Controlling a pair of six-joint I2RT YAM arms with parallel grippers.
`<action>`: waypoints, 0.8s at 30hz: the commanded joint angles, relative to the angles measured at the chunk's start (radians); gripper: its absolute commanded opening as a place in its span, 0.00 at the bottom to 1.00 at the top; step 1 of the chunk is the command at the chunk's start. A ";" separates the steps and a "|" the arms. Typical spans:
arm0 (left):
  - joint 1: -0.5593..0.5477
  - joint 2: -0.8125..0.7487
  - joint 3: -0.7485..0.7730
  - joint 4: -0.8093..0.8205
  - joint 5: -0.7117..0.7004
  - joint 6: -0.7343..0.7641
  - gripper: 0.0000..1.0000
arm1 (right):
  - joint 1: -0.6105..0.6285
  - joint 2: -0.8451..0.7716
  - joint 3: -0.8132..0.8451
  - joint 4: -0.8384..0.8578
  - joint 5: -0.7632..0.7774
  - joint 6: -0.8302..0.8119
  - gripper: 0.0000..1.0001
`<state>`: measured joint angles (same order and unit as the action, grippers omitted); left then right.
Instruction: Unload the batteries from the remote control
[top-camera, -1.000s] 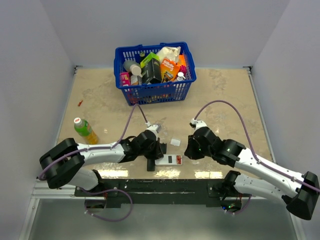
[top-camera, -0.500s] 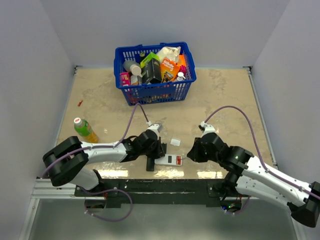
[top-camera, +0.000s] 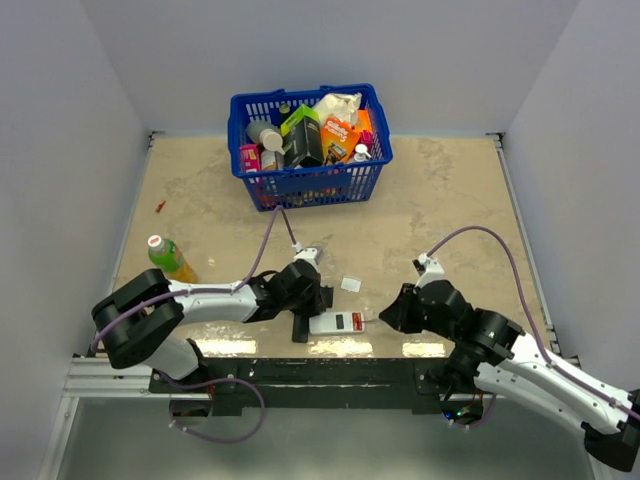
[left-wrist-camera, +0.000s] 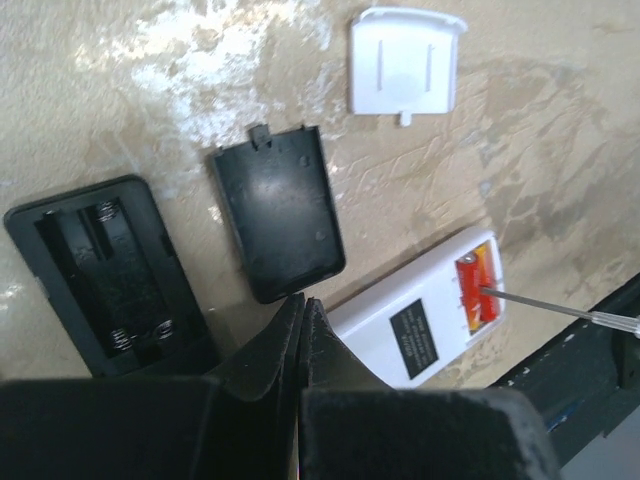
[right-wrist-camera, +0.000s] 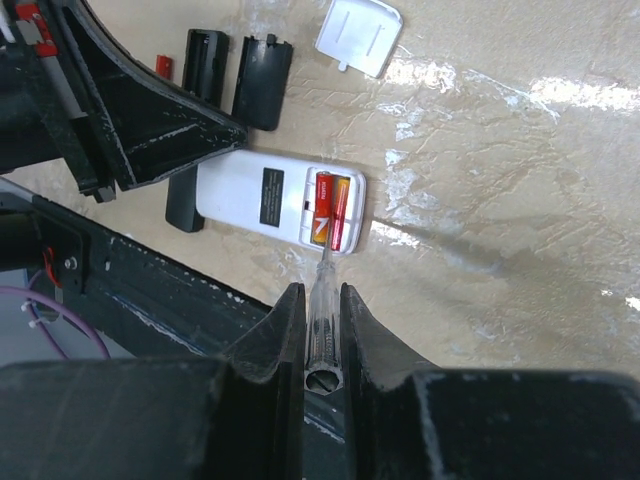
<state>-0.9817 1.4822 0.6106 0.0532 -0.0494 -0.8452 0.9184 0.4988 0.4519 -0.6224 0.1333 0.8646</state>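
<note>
I see a table (top-camera: 440, 190) with a light brown top that looks like stone, with pale swirls in it. Plain pale grey walls stand on three sides: a back wall (top-camera: 320, 50) and two side walls (top-camera: 60, 150). A black bar (top-camera: 330, 372) runs along the near edge. Light makes shiny white spots on the top.

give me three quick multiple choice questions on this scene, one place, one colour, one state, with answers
1. Where is the white cover? A on the floor; B loose on the table; C on a shelf.
2. What colour are the batteries in the white remote? A red; B blue; C green.
3. The black remote's battery bay is: A covered; B full; C open and empty.
Answers: B, it lies bare on the table; A, red cells show in the open bay; C, only springs show inside.
</note>
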 joint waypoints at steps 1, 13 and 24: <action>-0.005 0.013 -0.011 -0.052 -0.014 0.009 0.00 | 0.005 -0.029 0.001 0.061 -0.041 0.030 0.00; -0.005 -0.020 0.096 -0.151 0.011 0.032 0.00 | 0.005 0.000 -0.005 0.082 -0.051 0.060 0.00; -0.018 -0.120 0.143 -0.179 0.089 0.003 0.05 | 0.007 0.041 0.001 0.066 -0.049 0.048 0.00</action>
<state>-0.9859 1.4021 0.7555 -0.1223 -0.0063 -0.8288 0.9184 0.5285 0.4427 -0.5617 0.0856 0.9051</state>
